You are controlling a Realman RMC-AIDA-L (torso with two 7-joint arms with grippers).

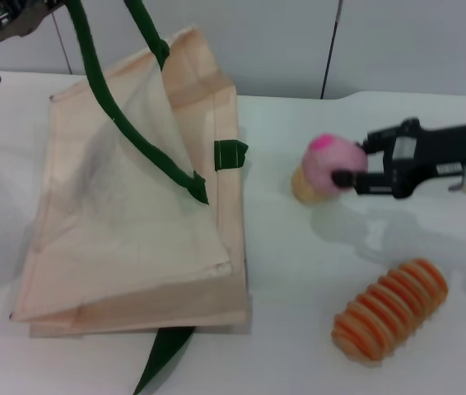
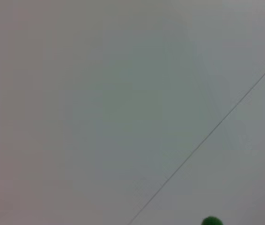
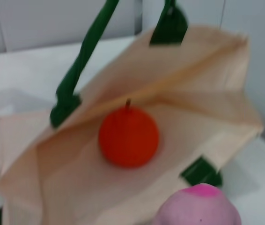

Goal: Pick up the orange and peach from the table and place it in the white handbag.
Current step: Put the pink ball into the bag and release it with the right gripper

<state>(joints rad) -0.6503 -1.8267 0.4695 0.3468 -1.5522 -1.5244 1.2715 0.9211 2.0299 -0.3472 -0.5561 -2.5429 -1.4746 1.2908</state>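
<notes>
The white handbag [image 1: 134, 247] lies on the table's left half, its mouth held up and open by its dark green straps [image 1: 101, 82]. In the right wrist view the orange [image 3: 128, 136] sits inside the handbag [image 3: 202, 70]. My right gripper [image 1: 344, 169] reaches in from the right, shut on the pink peach [image 1: 330, 160], which hangs just right of the bag; the peach [image 3: 198, 208] also fills that wrist view's lower edge. My left arm [image 1: 2, 20] is at the top left by the raised straps.
A small beige ball [image 1: 302, 188] rests on the table right beneath the peach. An orange-and-tan ribbed oblong [image 1: 391, 309] lies at the front right. A loose green strap [image 1: 163, 358] trails out from under the bag's front edge.
</notes>
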